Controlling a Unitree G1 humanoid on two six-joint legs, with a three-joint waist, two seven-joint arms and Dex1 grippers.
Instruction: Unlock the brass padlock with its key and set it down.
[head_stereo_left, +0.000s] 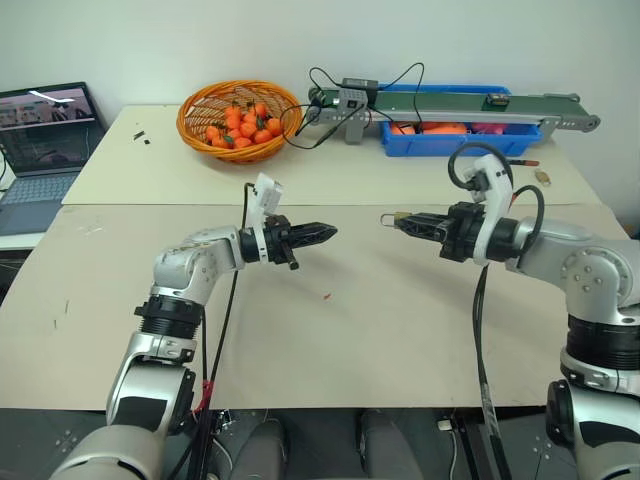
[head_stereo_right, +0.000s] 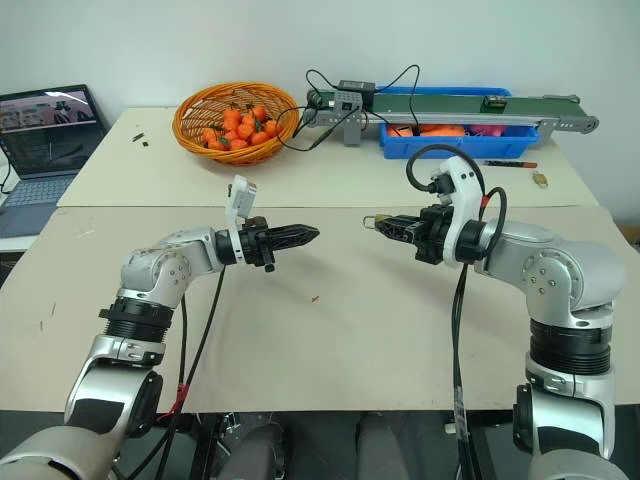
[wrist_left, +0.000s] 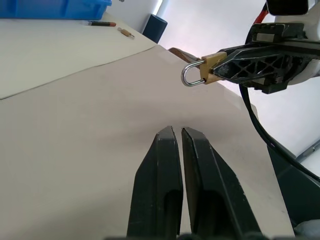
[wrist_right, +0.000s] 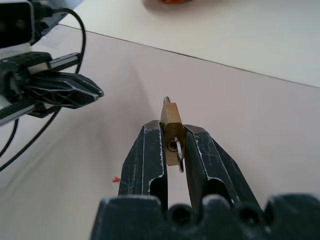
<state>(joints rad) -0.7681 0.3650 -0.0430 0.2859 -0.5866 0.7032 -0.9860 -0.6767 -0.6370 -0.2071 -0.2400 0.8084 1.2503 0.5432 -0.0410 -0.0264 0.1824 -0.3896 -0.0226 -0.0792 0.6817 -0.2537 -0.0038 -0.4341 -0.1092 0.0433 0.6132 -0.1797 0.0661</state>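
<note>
Claw tips of the left claw (head_stereo_left: 325, 234) are pressed shut on nothing above the desk (head_stereo_left: 380, 330). Facing it, the right claw (head_stereo_left: 402, 222) grips the brass padlock (wrist_left: 212, 68), shackle outward; the key (wrist_right: 179, 161) is largely hidden between the fingers.

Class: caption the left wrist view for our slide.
Shut left gripper points toward the brass padlock clamped in the right gripper above the table.

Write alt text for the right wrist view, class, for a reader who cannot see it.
The right pincer is shut on the brass padlock, held above the beige table, with a silvery key hanging at the lock's keyhole. Opposite it, the left pincer is shut and points toward the lock without touching it. A tiny red speck lies on the table below.
</note>
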